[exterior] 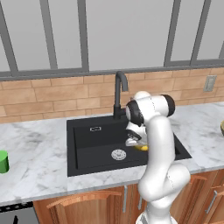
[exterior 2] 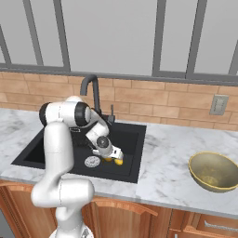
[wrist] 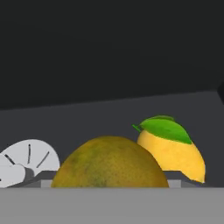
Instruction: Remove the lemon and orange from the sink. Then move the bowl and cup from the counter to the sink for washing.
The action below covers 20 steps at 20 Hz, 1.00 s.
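The arm is reaching down into the sink (exterior: 87, 144), its jaws (exterior 2: 113, 158) standing released and wide over the two fruits, grasping nothing.

The orange (wrist: 109, 162) is sitting on the basin floor right under the hand — in the hand view it is bulging up at 6 o'clock, with the lemon (wrist: 175, 157) just beside it at about 4 o'clock, a green leaf (wrist: 165, 127) lying over its top. Whether the two fruits are touching is hard to tell. The silver drain (wrist: 28, 162) is showing at 8 o'clock of that view, near the orange.

In the left base view the arm's wrist is covering most of the fruit; a sliver of yellow is peeking out at its lower edge. The black faucet (exterior: 120, 94) is rising behind the basin at 12 o'clock, close to the arm's upper link.

On the marble worktop (exterior 2: 167, 158), the bowl (exterior 2: 214, 171) is sitting well apart from the sink at 3 o'clock in the right base view. The cup (exterior: 3, 161) is standing at 9 o'clock in the left base view, cut off by the frame edge. A wall outlet (exterior 2: 218, 104) is sitting on the brick backsplash.

Count: one lemon, one orange, one bowl, one cup.
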Available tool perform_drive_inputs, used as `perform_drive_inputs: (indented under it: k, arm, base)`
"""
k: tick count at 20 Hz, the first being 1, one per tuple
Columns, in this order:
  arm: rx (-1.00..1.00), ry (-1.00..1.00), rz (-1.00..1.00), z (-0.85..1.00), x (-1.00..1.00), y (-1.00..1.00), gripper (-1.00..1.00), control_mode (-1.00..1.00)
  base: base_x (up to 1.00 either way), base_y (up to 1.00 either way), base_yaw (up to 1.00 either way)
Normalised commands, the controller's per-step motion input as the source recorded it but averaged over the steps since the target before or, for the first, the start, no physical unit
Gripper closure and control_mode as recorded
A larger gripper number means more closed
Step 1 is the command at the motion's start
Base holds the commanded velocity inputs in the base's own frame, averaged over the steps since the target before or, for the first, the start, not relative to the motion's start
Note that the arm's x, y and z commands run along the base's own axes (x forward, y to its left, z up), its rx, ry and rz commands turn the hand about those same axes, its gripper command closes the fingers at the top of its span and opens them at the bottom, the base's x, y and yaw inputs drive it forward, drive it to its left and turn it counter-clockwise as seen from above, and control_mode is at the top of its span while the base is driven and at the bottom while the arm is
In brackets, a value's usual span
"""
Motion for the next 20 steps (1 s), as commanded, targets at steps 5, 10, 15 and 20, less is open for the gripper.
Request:
perform_drive_inputs:
  k: [5,10,15,20]
  arm:
    - [0.05,-0.16,0.0,0.16,-0.27,-0.09,1.0,-1.0]
    - [0.03,-0.12,0.03,0.27,-0.22,0.0,1.0,-1.0]
    - [0.0,-0.04,0.03,0.36,-0.13,-0.06,1.0,-1.0]
    - [0.0,0.0,0.04,0.41,-0.1,-0.12,1.0,-1.0]
  base:
    - [0.0,0.0,0.0]
    - [0.0,0.0,0.0]
    - [0.0,0.0,0.0]
    - [0.0,0.0,0.0]
